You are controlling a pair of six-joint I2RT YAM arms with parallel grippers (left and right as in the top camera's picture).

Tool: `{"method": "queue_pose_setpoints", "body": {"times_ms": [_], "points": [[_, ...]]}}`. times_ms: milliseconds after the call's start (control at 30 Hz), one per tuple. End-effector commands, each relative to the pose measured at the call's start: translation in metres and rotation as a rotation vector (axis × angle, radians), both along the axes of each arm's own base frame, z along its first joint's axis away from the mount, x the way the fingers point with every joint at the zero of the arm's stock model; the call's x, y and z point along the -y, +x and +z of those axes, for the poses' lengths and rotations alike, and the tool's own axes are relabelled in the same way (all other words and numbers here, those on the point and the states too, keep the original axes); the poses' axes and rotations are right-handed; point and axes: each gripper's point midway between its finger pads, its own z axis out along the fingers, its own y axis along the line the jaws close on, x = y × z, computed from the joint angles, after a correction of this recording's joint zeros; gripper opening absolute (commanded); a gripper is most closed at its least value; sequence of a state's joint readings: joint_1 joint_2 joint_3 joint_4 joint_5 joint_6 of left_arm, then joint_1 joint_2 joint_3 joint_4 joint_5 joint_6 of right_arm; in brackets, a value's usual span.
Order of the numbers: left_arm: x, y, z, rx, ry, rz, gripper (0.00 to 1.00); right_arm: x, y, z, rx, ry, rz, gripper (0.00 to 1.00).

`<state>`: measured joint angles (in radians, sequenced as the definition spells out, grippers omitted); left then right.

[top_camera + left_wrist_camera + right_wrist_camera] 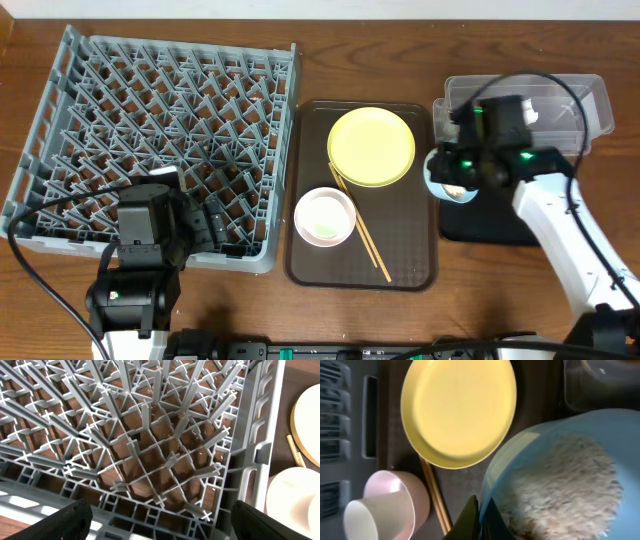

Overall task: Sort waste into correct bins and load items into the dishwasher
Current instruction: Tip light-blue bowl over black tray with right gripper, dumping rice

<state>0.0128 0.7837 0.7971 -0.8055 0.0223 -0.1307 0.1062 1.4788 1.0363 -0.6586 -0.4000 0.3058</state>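
Observation:
My right gripper (pixel 481 516) is shut on the rim of the light-blue bowl (pixel 520 452), which holds beige rice crumbs (pixel 560 485). In the overhead view it holds this bowl (pixel 441 186) at the left edge of the black tray (pixel 500 225), in front of the clear tub (pixel 590 100). The yellow plate (pixel 371 146), pinkish-white bowl (pixel 325 217) and chopsticks (pixel 360 225) lie on the brown serving tray (pixel 410 260). My left gripper (pixel 160 522) is open and empty above the grey dish rack's (pixel 150 450) front right corner. I see no napkin or sachet clearly.
The dish rack (pixel 150 100) fills the left of the table, with the brown tray close against its right side. In the right wrist view the plate (pixel 460 407), pink bowl (pixel 415 495) and chopsticks (pixel 436 495) lie left of the held bowl.

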Motion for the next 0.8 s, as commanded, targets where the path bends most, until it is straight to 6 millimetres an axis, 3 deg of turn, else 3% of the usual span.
{"method": "queue_pose_setpoints", "body": {"times_ms": [0, 267, 433, 700, 767], "points": [[-0.002, 0.002, 0.007, 0.018, 0.005, 0.010, 0.92, -0.006, -0.013, 0.002, -0.012, 0.261, 0.049, 0.01], [-0.002, 0.002, 0.007, 0.018, 0.005, 0.010, 0.92, 0.030, -0.014, 0.003, 0.073, 0.534, -0.026, 0.01], [-0.002, 0.002, 0.007, 0.018, 0.005, 0.010, 0.91, 0.066, -0.010, 0.015, 0.126, 0.702, -0.146, 0.01], [-0.002, 0.002, 0.007, 0.018, 0.005, 0.010, 0.91, 0.102, -0.008, 0.023, 0.126, 0.785, -0.288, 0.01], [-0.002, 0.002, 0.007, 0.018, 0.005, 0.010, 0.91, 0.119, -0.007, 0.027, 0.109, 0.834, -0.370, 0.01]]}}
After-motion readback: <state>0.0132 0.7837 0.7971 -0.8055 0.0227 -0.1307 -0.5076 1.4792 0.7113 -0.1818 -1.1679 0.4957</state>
